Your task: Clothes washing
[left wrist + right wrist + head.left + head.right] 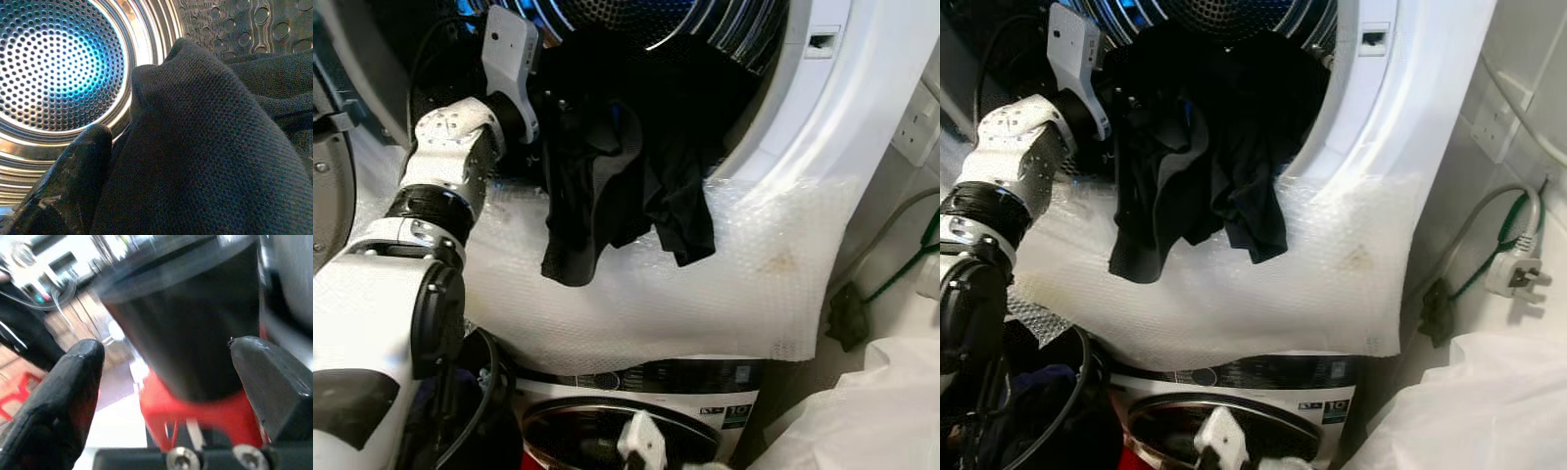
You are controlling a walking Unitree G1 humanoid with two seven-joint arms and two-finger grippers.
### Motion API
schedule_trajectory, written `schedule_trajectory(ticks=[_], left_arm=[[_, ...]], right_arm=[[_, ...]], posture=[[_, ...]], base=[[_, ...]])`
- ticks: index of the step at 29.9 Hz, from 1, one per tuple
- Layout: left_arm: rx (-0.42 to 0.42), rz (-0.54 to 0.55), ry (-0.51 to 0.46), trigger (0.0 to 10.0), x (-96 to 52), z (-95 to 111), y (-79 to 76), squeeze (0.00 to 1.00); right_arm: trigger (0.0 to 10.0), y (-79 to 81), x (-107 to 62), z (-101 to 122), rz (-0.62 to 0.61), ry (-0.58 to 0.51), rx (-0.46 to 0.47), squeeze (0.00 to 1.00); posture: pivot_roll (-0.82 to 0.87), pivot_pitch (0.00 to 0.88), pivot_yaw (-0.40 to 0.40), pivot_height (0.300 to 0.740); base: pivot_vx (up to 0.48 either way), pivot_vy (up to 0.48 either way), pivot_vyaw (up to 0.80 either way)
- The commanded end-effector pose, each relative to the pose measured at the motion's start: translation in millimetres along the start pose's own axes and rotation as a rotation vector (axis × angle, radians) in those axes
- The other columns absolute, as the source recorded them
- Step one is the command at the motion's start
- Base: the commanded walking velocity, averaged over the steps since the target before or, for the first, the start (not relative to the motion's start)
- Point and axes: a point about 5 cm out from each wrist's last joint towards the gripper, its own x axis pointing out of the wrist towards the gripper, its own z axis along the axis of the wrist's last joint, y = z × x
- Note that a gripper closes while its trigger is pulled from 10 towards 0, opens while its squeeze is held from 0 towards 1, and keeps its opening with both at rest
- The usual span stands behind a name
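Black knit garment [617, 186] hangs half out of the upper drum [63, 73], draped over bubble-wrap sheet [705, 284]. Left gripper [543, 117] sits inside the doorway, clamped on the cloth. Loading in progress; next move, by judgement, pushes the fabric deeper. Right gripper [166, 377] is spread wide, empty.

1. At the right of the frame we see a pale wall [1528, 59] with a white socket [1494, 127].
2. Lower right, a white plug [1516, 277] hangs on a grey cable [1474, 220].
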Motion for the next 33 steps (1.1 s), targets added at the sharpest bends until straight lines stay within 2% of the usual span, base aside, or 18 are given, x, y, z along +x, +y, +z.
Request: schedule_trajectory(ticks=[1, 3, 5, 8, 11, 13, 14, 15, 16, 19, 20, 23, 24, 27, 29, 31, 32, 33], left_arm=[[-0.029, -0.037, 0.115, 10.0, -3.6, -29, -10.7, 1.00], [-0.033, -0.039, 0.110, 10.0, -2.7, -29, -11.2, 1.00], [-0.036, -0.037, 0.100, 10.0, -1.8, -27, -11.2, 1.00], [-0.035, -0.034, 0.102, 10.0, -1.3, -27, -11.9, 1.00], [-0.037, -0.033, 0.099, 10.0, -0.9, -27, -12.4, 1.00], [-0.038, -0.035, 0.092, 10.0, -0.5, -26, -12.3, 1.00], [-0.038, -0.034, 0.088, 10.0, -0.4, -25, -11.8, 1.00], [-0.038, -0.034, 0.088, 10.0, -0.4, -25, -11.8, 1.00], [-0.038, -0.031, 0.087, 10.0, -0.4, -25, -11.4, 1.00], [-0.040, -0.030, 0.083, 10.0, -0.4, -24, -11.3, 1.00], [-0.040, -0.029, 0.080, 10.0, -0.1, -24, -11.6, 1.00], [-0.043, -0.030, 0.070, 10.0, 0.9, -23, -12.4, 1.00], [-0.045, -0.030, 0.069, 10.0, 1.1, -23, -12.6, 1.00], [-0.046, -0.029, 0.067, 10.0, 1.2, -23, -12.8, 1.00], [-0.047, -0.027, 0.067, 10.0, 0.8, -23, -12.6, 1.00], [-0.048, -0.027, 0.066, 10.0, 0.8, -23, -12.5, 1.00], [-0.048, -0.024, 0.066, 10.0, 0.7, -23, -12.2, 1.00], [-0.048, -0.024, 0.066, 10.0, 0.7, -23, -12.2, 1.00]], right_arm=[[10.0, 14.7, 14.0, 10, 0.086, -0.053, 0.011, 0.00], [10.0, 19.7, 10.2, 17, 0.113, -0.071, 0.003, 0.00], [10.0, 30.1, 0.0, 35, 0.157, -0.122, -0.036, 0.00], [10.0, 31.3, -3.2, 40, 0.149, -0.110, -0.077, 0.00], [10.0, 29.2, -6.0, 42, 0.108, -0.084, -0.128, 0.00], [10.0, 20.6, -9.0, 48, -0.002, -0.074, -0.199, 0.00], [10.0, 14.9, -12.2, 60, -0.072, -0.110, -0.241, 0.00], [10.0, 14.9, -12.2, 60, -0.072, -0.110, -0.241, 0.00], [10.0, 22.1, -16.6, 73, -0.036, -0.151, -0.227, 0.00], [10.0, 43.4, -24.5, 80, 0.093, -0.137, -0.258, 0.00], [10.0, 43.9, -27.5, 84, 0.045, -0.136, -0.291, 0.00], [10.0, 34.7, -32.2, 91, -0.099, -0.183, -0.303, 0.00], [10.0, 35.2, -34.5, 94, -0.107, -0.208, -0.294, 0.00], [10.0, 41.9, -39.6, 99, -0.070, -0.261, -0.255, 0.00], [10.0, 52.2, -47.2, 107, -0.018, -0.303, -0.232, 0.00], [10.0, 54.3, -50.3, 113, -0.019, -0.324, -0.223, 0.00], [10.0, 50.3, -54.2, 126, -0.065, -0.388, -0.247, 0.00], [10.0, 50.3, -54.2, 126, -0.065, -0.388, -0.247, 0.00]], posture=[[-0.05, 0.000, 0.049, 0.740], [-0.06, 0.000, 0.049, 0.740], [-0.07, 0.000, 0.050, 0.740], [-0.07, 0.000, 0.047, 0.740], [-0.07, 0.000, 0.044, 0.740], [-0.07, 0.000, 0.042, 0.740], [-0.07, 0.000, 0.041, 0.740], [-0.07, 0.000, 0.041, 0.740], [-0.07, 0.000, 0.039, 0.740], [-0.07, 0.000, 0.035, 0.740], [-0.07, 0.000, 0.031, 0.740], [-0.07, 0.000, 0.023, 0.740], [-0.07, 0.000, 0.022, 0.740], [-0.07, 0.000, 0.020, 0.740], [-0.07, 0.000, 0.019, 0.740], [-0.08, 0.000, 0.021, 0.740], [-0.08, 0.000, 0.020, 0.740], [-0.08, 0.000, 0.020, 0.740]], base=[[0.000, 0.000, 0.00], [0.000, 0.000, 0.00], [0.000, 0.000, 0.00], [0.000, 0.000, 0.00], [0.000, 0.000, 0.00], [0.000, 0.000, 0.00], [0.000, 0.000, 0.00], [0.000, 0.000, 0.00], [0.000, 0.000, 0.00], [0.000, 0.000, 0.00], [0.000, 0.000, 0.00], [0.000, 0.000, 0.00], [0.000, 0.000, 0.00], [0.000, 0.000, 0.00], [0.000, 0.000, 0.00], [0.000, 0.000, 0.00], [0.000, 0.000, 0.00], [0.000, 0.000, 0.00]])
